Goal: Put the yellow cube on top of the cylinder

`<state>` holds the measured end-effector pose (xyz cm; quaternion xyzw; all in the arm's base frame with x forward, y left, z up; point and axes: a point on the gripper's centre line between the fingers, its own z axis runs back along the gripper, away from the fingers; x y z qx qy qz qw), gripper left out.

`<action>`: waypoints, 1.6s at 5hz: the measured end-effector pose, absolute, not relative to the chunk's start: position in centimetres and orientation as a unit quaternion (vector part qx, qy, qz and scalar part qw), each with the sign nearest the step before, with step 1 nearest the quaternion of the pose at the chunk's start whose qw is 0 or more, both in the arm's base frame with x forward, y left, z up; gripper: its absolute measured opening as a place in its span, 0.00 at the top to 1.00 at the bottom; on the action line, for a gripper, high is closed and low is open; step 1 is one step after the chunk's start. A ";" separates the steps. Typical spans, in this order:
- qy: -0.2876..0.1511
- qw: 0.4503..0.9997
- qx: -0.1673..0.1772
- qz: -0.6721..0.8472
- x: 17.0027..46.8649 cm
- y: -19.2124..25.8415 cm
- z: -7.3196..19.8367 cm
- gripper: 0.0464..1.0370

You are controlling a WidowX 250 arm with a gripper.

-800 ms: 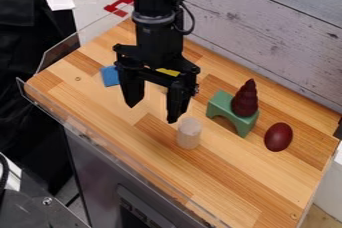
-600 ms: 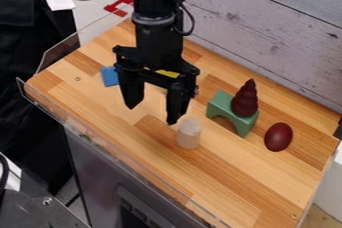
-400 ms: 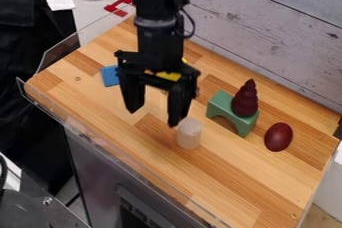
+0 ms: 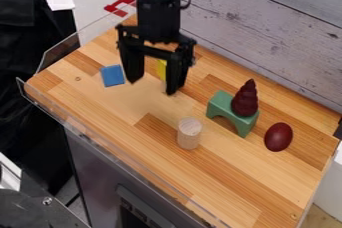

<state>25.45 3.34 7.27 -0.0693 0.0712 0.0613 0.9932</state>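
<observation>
The hand (image 4: 152, 86) is up and left of the cylinder (image 4: 189, 133) in view, its fingers apart. The cube (image 4: 161, 69), partly hidden, seems to sit behind the fingers, well apart from the cylinder. Right of the cylinder lies the egg (image 4: 278, 137).
</observation>
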 end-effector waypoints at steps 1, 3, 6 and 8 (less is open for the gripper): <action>0.076 0.995 -0.038 0.048 27.0 3.7 7.7 0.04; 0.061 0.997 -0.026 0.036 29.4 4.3 8.7 0.04; 0.101 0.994 -0.022 0.041 30.6 5.5 6.4 0.04; 0.134 0.989 -0.011 0.054 30.4 5.6 5.0 0.04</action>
